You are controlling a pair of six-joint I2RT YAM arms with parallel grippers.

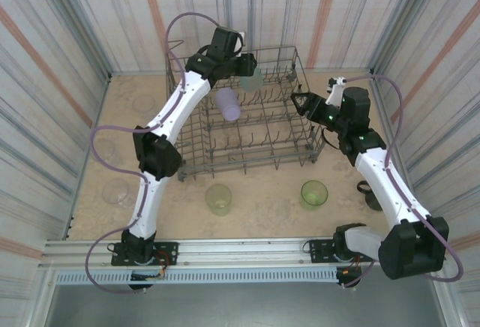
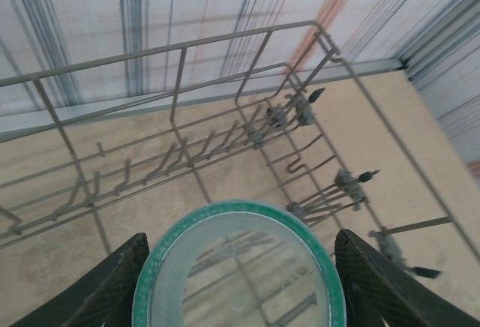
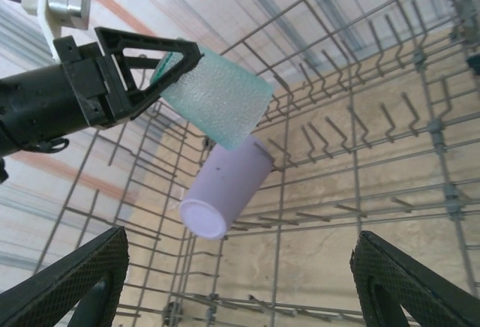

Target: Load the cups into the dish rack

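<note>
My left gripper [image 1: 246, 70] hangs over the far side of the dish rack [image 1: 247, 163], shut on the teal cup [image 1: 253, 81]. In the left wrist view the cup's green rim [image 2: 236, 226] sits between the dark fingers [image 2: 105, 289], above the rack's wires [image 2: 225, 38]. The lavender cup [image 1: 227, 104] lies tilted on the tines inside the rack, base toward the right wrist camera [image 3: 229, 184], just below the teal cup [image 3: 217, 94]. My right gripper [image 1: 302, 103] stands open at the rack's right side, nothing between its fingers [image 3: 75, 282].
Two yellow-green cups [image 1: 219, 198] [image 1: 314, 193] stand on the table in front of the rack. A dark cup [image 1: 371, 196] sits beside the right arm. Clear cups [image 1: 116, 192] [image 1: 142, 103] stand along the left. Corrugated walls close in the table.
</note>
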